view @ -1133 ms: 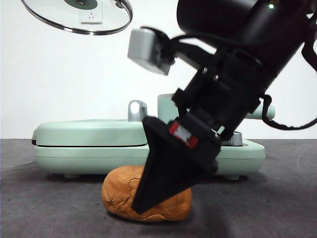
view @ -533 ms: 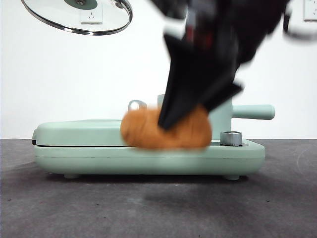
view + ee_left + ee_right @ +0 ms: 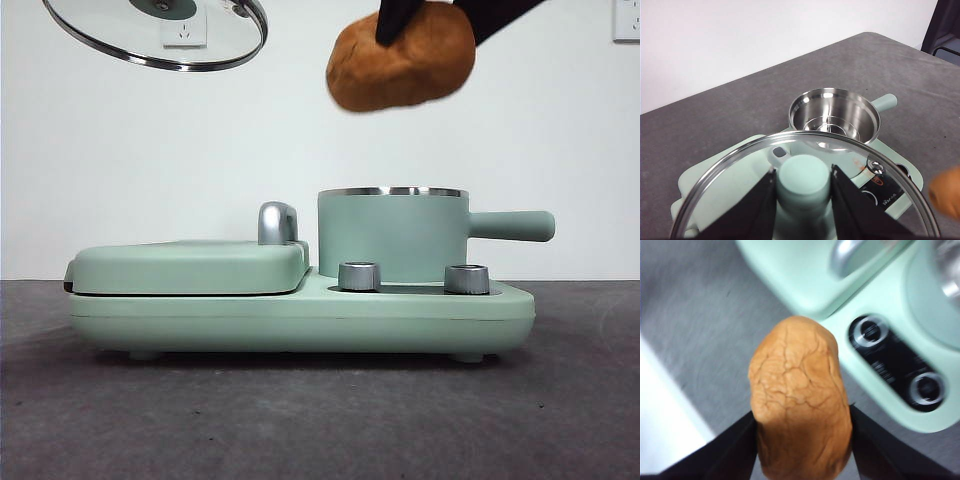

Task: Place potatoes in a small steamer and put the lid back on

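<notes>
Lifted off the table since a second ago, the cracked orange-brown potato is hanging above my mint-green steel-rimmed steamer pot, right gripper clamping it, while the left gripper is gripping the glass lid's knob.

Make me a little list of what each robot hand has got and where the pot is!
left tool: shut on the lid by its knob, held up in the air
right tool: shut on the potato, high above the pot
steamer pot: on the green cooker base, open, nothing inside
griddle cover: closed, beside the pot
potato in pot: not yet
</notes>
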`<state>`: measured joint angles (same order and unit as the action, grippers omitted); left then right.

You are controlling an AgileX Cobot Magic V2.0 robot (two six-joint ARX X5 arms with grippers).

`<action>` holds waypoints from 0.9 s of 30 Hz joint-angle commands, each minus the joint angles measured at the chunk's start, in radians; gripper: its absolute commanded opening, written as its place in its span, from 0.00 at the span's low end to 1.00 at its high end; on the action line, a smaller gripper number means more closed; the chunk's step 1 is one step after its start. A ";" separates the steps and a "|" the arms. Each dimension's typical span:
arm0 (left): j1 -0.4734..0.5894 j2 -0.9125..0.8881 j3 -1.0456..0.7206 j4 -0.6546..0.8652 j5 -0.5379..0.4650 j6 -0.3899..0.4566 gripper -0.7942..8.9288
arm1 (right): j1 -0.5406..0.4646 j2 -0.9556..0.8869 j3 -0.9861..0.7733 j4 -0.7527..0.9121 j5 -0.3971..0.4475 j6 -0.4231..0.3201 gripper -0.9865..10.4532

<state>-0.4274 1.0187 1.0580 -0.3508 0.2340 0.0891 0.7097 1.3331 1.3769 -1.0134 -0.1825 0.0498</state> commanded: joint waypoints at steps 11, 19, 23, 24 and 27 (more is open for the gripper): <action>-0.004 -0.006 0.014 0.027 0.022 0.003 0.09 | -0.180 0.248 0.299 -0.005 0.005 -0.066 0.27; -0.004 -0.006 0.014 0.029 0.029 0.003 0.09 | -0.239 0.407 0.447 0.012 0.005 -0.085 0.27; -0.004 -0.006 0.014 0.029 0.029 0.004 0.09 | -0.255 0.476 0.479 0.046 0.015 -0.093 0.27; -0.004 -0.006 0.014 0.029 0.029 0.004 0.09 | -0.256 0.489 0.480 0.057 0.025 -0.095 0.27; -0.004 -0.006 0.014 0.029 0.029 0.004 0.09 | -0.256 0.525 0.480 0.083 0.062 -0.116 0.27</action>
<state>-0.4274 1.0187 1.0580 -0.3519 0.2584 0.0891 0.4496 1.8328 1.8301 -0.9436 -0.1280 -0.0444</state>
